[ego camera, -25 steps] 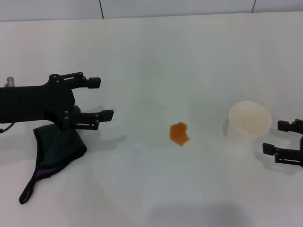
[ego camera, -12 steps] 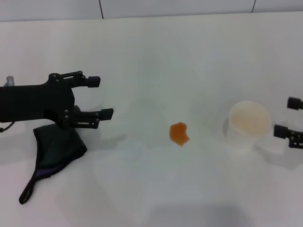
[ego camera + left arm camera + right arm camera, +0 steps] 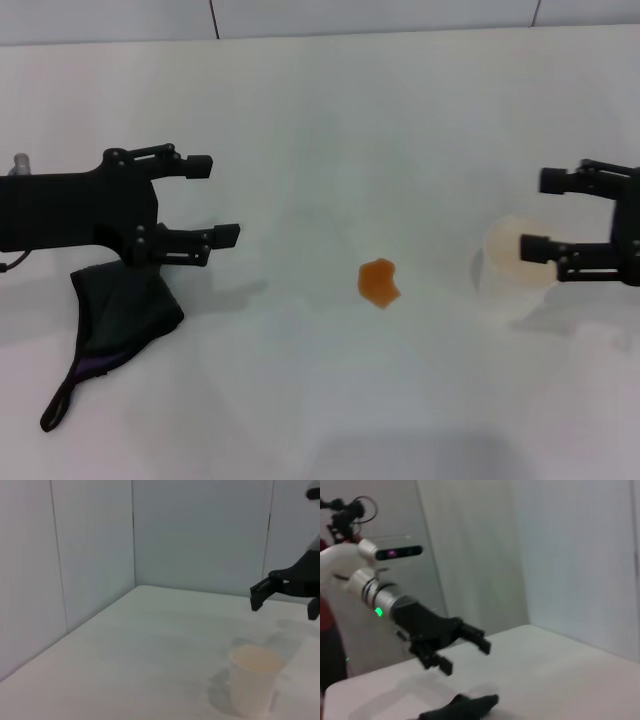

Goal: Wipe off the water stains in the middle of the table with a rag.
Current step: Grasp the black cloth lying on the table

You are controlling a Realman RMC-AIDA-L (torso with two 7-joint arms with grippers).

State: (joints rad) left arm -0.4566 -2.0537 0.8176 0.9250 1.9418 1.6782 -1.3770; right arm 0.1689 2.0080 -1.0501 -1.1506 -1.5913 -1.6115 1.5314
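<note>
The water stains (image 3: 379,282) show as one small orange blotch in the middle of the white table (image 3: 330,130). At the left lies the black rag (image 3: 118,316) with its loop strap toward the front; the rag (image 3: 460,707) also appears in the right wrist view. My left gripper (image 3: 214,200) hovers open just above and behind the rag, holding nothing. The same left gripper (image 3: 465,654) shows open in the right wrist view. Over at the right, my right gripper (image 3: 542,212) is raised and open above the white paper cup (image 3: 525,262).
The paper cup (image 3: 254,685) stands right of the blotch, partly hidden by the right fingers (image 3: 261,594). A pale wall (image 3: 350,15) runs along the table's far edge.
The right gripper has risen from just right of the cup up and inward, now over the cup. The left gripper and the rag have barely moved.
</note>
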